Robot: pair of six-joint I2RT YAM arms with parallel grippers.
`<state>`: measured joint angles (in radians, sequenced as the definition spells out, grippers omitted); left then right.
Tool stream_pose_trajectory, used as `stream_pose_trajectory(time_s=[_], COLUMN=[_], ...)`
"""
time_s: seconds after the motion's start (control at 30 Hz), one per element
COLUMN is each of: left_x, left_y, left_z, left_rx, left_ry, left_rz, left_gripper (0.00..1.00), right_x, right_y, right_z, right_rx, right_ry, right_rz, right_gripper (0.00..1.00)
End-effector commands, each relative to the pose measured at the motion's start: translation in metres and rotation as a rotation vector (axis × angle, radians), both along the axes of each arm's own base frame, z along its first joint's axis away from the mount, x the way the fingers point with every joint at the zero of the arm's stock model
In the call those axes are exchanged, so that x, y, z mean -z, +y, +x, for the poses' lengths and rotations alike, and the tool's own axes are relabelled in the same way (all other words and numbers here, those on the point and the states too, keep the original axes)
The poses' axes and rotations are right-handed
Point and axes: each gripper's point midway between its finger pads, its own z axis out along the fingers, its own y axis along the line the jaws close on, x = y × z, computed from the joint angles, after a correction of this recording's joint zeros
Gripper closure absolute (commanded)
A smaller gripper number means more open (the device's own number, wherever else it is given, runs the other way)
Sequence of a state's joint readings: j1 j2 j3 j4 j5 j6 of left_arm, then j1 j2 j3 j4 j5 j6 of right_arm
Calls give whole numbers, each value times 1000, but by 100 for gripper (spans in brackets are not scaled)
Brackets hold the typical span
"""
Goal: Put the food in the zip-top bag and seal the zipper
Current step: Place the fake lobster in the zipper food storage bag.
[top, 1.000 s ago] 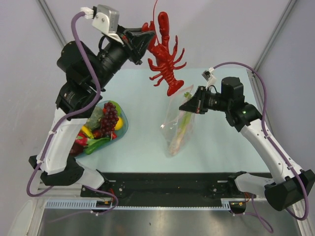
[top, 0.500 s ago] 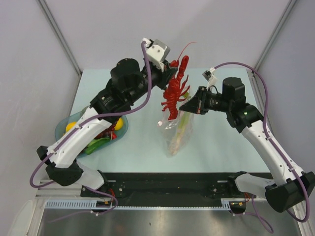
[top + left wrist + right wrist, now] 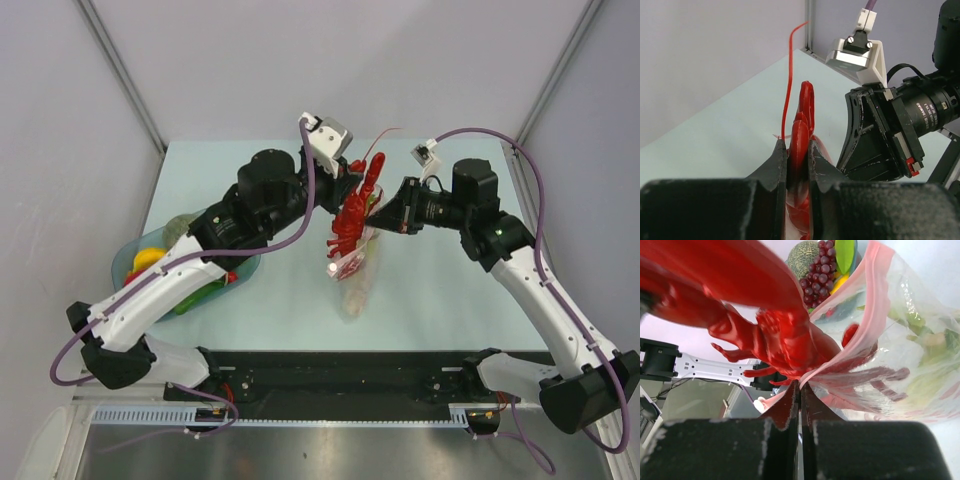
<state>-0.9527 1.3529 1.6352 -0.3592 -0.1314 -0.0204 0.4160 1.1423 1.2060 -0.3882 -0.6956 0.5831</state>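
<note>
My left gripper [image 3: 362, 192] is shut on the red lobster [image 3: 352, 215] and holds it tail-down in the open mouth of the zip-top bag [image 3: 352, 272]. In the left wrist view the lobster [image 3: 801, 135] sits pinched between the fingers, its antenna rising above. My right gripper [image 3: 385, 212] is shut on the bag's pink zipper strip [image 3: 875, 325] and holds the mouth up. The right wrist view shows the lobster [image 3: 775, 335] partly inside the bag [image 3: 910, 355], with pale green celery [image 3: 927, 340] inside too. The grape bunch [image 3: 821, 270] and other food lie beyond.
A translucent blue-green dish [image 3: 130, 262] with yellow, red and green toy foods [image 3: 150, 258] sits at the table's left, under my left arm. The table's front edge and black rail [image 3: 350, 385] run along the bottom.
My left arm swung down and right, carrying the lobster from high above the table into the bag's mouth. My right gripper kept its hold on the bag, which now hangs narrower.
</note>
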Motion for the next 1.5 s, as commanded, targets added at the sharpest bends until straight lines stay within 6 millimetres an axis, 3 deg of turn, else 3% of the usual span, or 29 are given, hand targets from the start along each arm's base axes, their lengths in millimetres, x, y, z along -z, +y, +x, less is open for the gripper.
stream_pose_trajectory(time_s=[0.0, 0.03, 0.1, 0.13, 0.27, 0.57, 0.6, 0.63, 0.67, 0.7, 0.77, 0.87, 1.1, 1.27, 1.47], left_x=[-60, -75, -71, -81, -73, -25, -22, 0, 1, 15, 9, 18, 64, 72, 119], left_y=[12, 16, 13, 15, 4, -22, -21, -21, -15, -15, -9, -6, -3, -5, -4], left_z=[3, 3, 14, 14, 16, 2, 1, 3, 0, 0, -4, -12, -30, -46, -47], left_rx=[-74, -88, -131, -140, -135, -85, -83, -92, -97, -95, -84, -58, -1, 89, 66], left_ry=[-87, -107, -85, -82, -16, 46, 47, 66, 61, 65, 31, 53, 172, 189, 297], left_rz=[-143, -168, -153, -177, -169, -82, -82, -45, -47, -27, -41, -20, 65, 104, 211], left_gripper=[100, 100, 100, 100, 100, 100, 100, 100, 100, 100, 100, 100, 100, 100, 100], right_x=[-20, -20, -23, -23, -29, -32, -33, -32, -32, -32, -32, -28, -25, -21, -29], right_y=[2, 3, 5, 5, 7, 10, 9, 9, 8, 8, 8, 7, 7, 6, 8], right_z=[-8, -8, -9, -8, -8, -9, -11, -11, -12, -14, -16, -17, -16, -16, -15], right_rx=[-27, -32, -39, -40, -36, -35, -37, -39, -40, -43, -48, -46, -42, -42, -54], right_ry=[-78, -78, -79, -79, -88, -90, -95, -94, -95, -98, -99, -89, -84, -87, -120], right_rz=[48, 52, 66, 68, 83, 103, 104, 100, 99, 99, 99, 95, 96, 84, 102], right_gripper=[100, 100, 100, 100, 100, 100, 100, 100, 100, 100, 100, 100, 100, 100, 100])
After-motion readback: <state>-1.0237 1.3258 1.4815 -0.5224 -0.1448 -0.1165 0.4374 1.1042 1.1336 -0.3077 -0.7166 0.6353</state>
